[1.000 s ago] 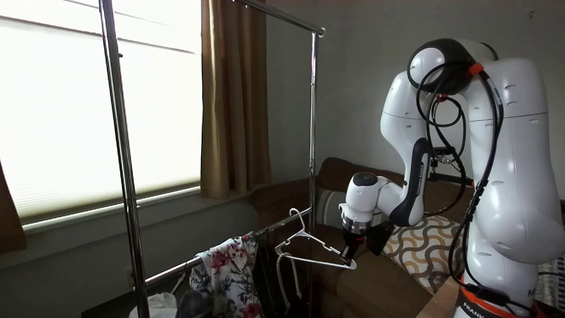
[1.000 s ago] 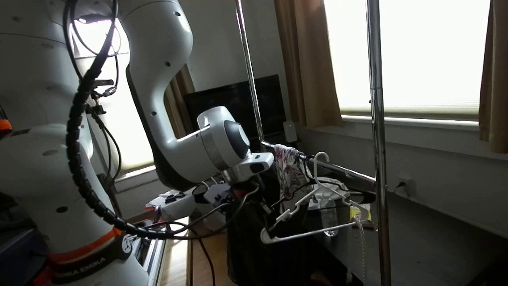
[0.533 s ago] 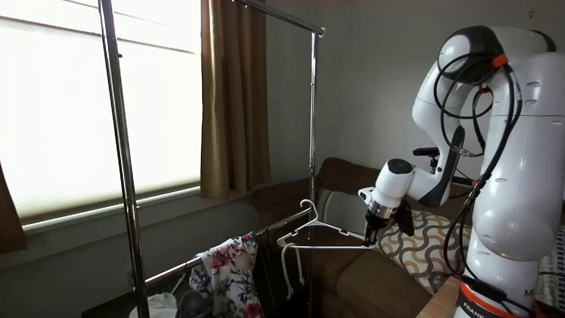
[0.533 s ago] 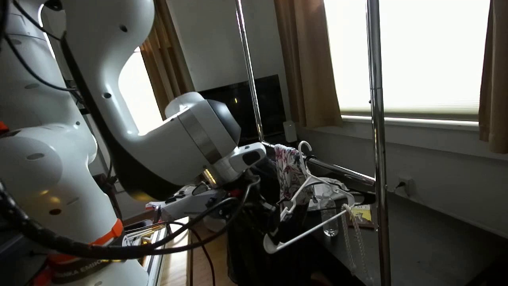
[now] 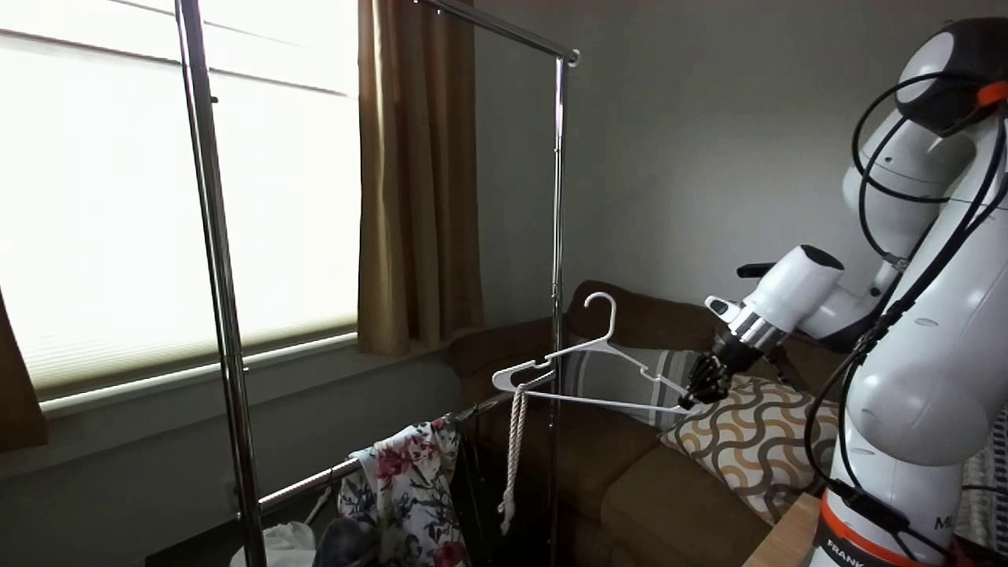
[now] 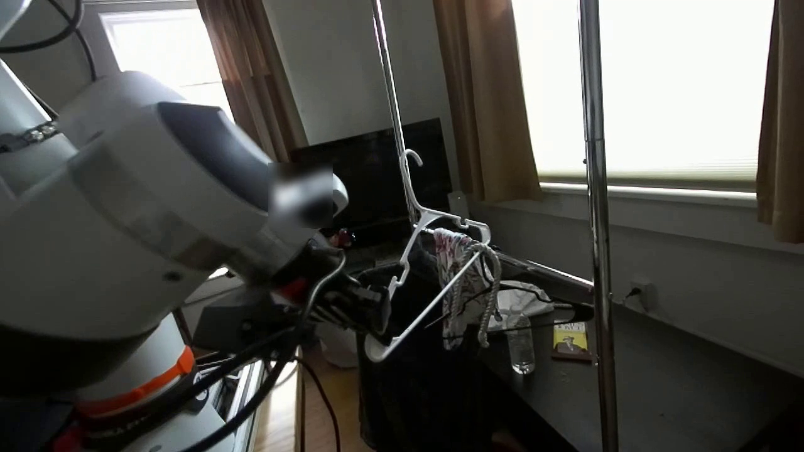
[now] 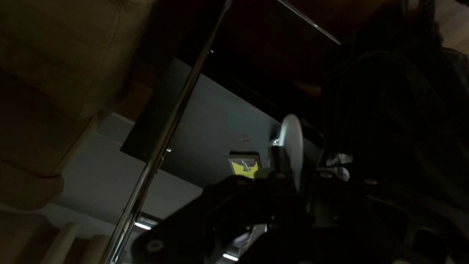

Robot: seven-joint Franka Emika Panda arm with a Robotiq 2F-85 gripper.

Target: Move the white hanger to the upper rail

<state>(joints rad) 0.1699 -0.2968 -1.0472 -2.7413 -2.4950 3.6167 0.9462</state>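
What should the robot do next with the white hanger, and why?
I'd say lift the gripper a little. It holds the white hanger by a bottom corner, but the hook looks well below the upper rail, so going up probably comes first.

Plastic hanger [image 5: 601, 345], glossy metal rail [image 5: 504, 28]

Faced sofa [image 5: 630, 492] in an exterior view; peered past nearby arm [image 6: 125, 238] in an exterior view; shared the rack [image 6: 598, 201]; looked down in wrist view.

Open room shows under the upper rail [image 5: 504, 28], poles [image 5: 558, 205] apparently obstructing both sides.
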